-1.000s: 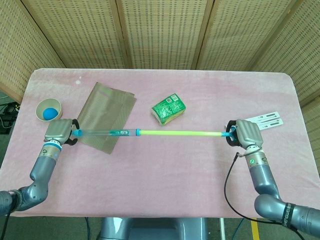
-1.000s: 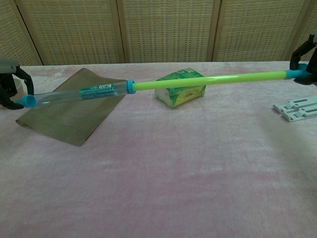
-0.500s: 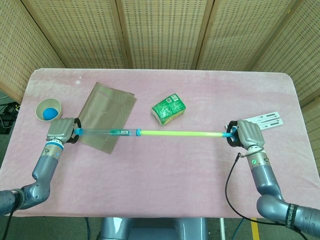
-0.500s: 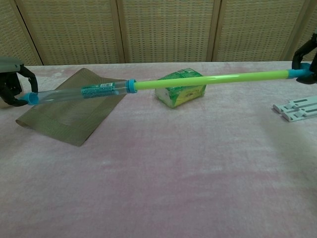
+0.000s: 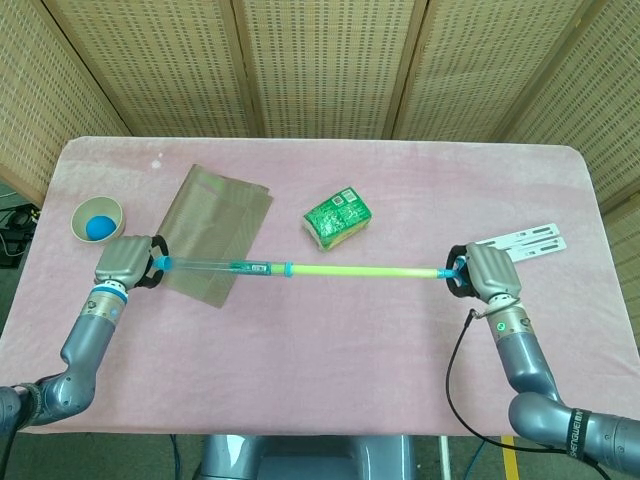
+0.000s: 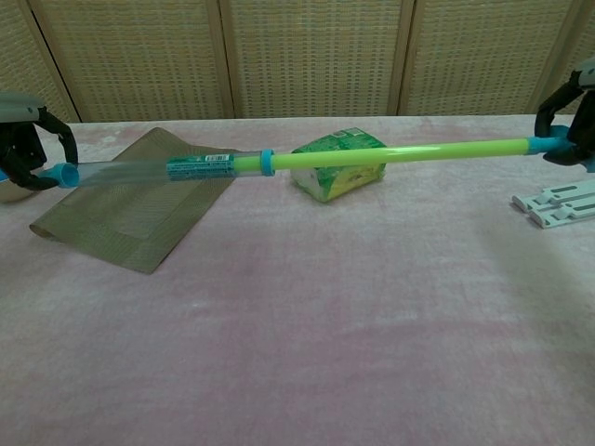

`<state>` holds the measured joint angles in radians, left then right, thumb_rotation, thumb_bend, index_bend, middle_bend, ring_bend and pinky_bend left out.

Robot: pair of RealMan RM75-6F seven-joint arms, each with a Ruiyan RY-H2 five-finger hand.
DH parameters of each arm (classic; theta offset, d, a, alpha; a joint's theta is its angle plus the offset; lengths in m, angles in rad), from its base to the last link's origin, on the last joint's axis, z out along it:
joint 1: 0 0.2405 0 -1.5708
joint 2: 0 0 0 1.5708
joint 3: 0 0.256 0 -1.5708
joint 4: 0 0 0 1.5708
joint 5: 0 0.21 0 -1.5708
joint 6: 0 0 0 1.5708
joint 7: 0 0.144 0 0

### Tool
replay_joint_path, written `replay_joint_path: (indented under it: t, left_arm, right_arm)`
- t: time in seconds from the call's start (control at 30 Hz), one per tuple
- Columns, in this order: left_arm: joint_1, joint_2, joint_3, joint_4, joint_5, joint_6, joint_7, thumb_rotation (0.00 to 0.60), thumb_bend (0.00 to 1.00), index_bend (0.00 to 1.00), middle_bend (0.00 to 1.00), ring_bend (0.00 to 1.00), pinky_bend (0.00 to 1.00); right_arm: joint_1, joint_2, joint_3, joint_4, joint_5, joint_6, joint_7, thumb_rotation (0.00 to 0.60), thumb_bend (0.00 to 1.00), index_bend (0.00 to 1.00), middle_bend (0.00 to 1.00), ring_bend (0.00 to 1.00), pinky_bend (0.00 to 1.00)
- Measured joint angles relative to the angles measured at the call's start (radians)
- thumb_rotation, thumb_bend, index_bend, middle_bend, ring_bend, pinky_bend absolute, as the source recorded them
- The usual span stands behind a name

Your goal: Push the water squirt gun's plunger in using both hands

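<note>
Squirt gun (image 5: 225,266) seen from the head view stretched left to right above the pink table (image 5: 330,350), well clear of every edge, green plunger (image 5: 365,270) mostly drawn out. Gripped at the barrel end by left hand (image 5: 125,263), at the plunger tip by right hand (image 5: 485,272), fingers curled around each end.

From the chest view: held off the cloth, passing near the green packet (image 6: 337,165), over the brown mat (image 6: 139,209).

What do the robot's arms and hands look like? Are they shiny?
Both arms are smooth blue-grey metal tubes with rounded joints, a bit shiny. The left hand and right hand have pale grey boxy backs and black fingers. The right wrist has a white ring with a small green light, the left wrist a blue ring. A thin black cable loops beside the right arm.
</note>
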<state>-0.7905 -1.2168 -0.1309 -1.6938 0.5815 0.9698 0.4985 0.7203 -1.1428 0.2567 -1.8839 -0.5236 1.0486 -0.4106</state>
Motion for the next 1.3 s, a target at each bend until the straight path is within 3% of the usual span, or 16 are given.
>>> replay_joint_path:
  t: [0.73, 1.3]
  left_arm:
    - [-0.032, -0.011, -0.037, -0.142, 0.025, 0.031, -0.013, 0.600, 0.45, 0.46, 0.90, 0.82, 0.72]
    - [-0.080, -0.061, -0.055, -0.162, -0.015, 0.041, -0.008, 0.600, 0.45, 0.46, 0.90, 0.82, 0.72]
  right_arm:
    - [0.067, -0.085, -0.037, 0.014, 0.008, 0.008, -0.076, 0.600, 0.63, 0.83, 1.00, 0.98, 0.68]
    - [0.110, -0.142, -0.052, 0.005, 0.005, 0.009, -0.106, 0.600, 0.63, 0.83, 1.00, 0.98, 0.68]
